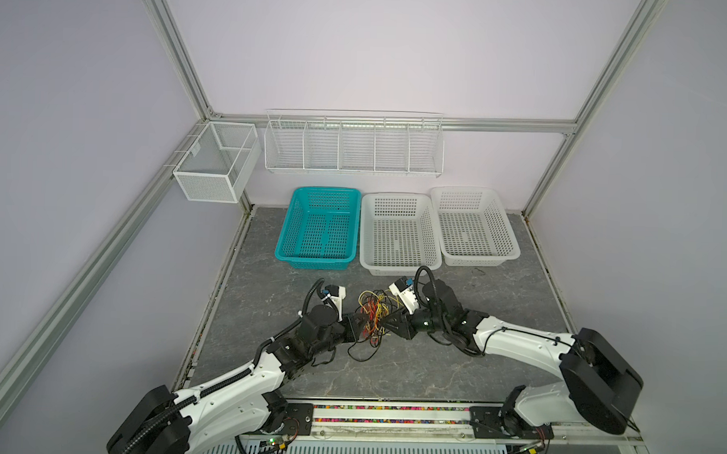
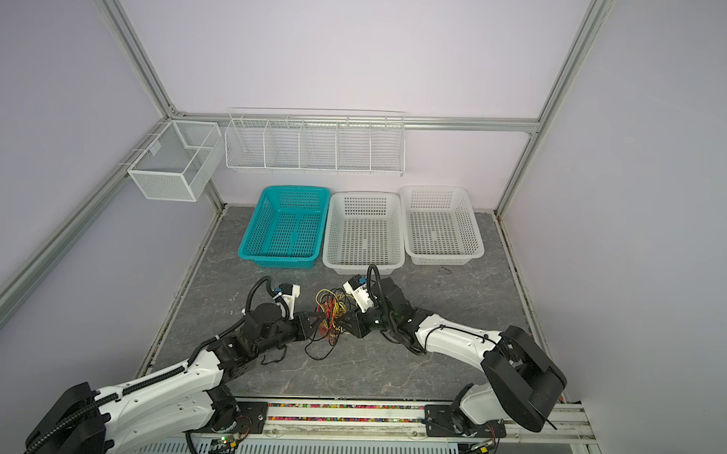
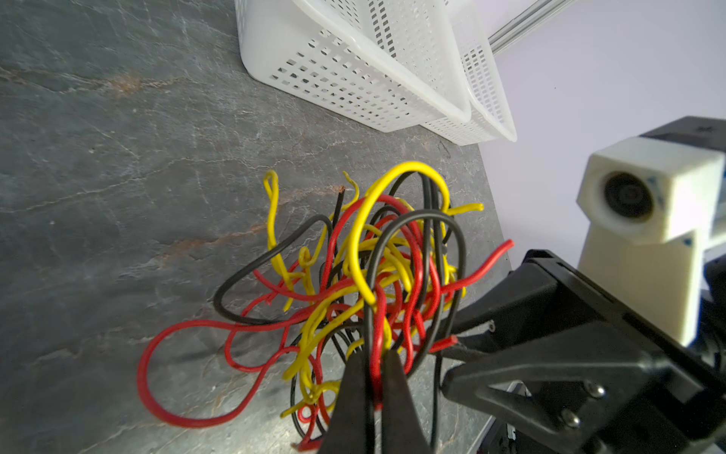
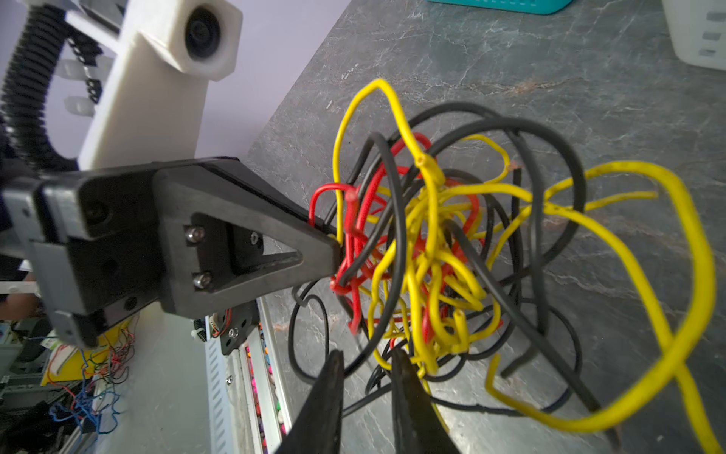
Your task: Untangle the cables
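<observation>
1. Cables (image 1: 373, 313): one black/yellow/red knot, mid-table between the two grippers, on the near side of the basket row. Nothing is separated yet, so I'd call this early in the job.
2. Left gripper (image 3: 373, 359): clenched on a few strands at the knot's left side. Red and black run between its jaws in the left wrist view.
3. Right gripper (image 4: 367, 355): at the knot's right side, jaws a narrow gap apart. Strands cross around the tips, but I can't see one pinched.
4. Step in hand, as I read it: left anchors the bundle, right goes for a strand to draw out.
5. Next move calls for a pinch on one strand only. The yellow loop (image 4: 624, 167) bulging out looks easiest. Then a slow pull right, away from the left hold. Grab two and the knot likely tightens.
6. Room: bare table (image 1: 452, 364) right of and nearer than the knot is open. The far side is tight, with the middle white basket (image 1: 397, 271) just beyond the right arm (image 1: 512, 335), the teal basket (image 1: 310, 261) far-left and another white basket (image 1: 477, 263) far-right.
7. Black loops (image 1: 359, 350) trail on the table on the knot's near side, toward the front rail (image 1: 388, 416) — snag risk on a pull.
</observation>
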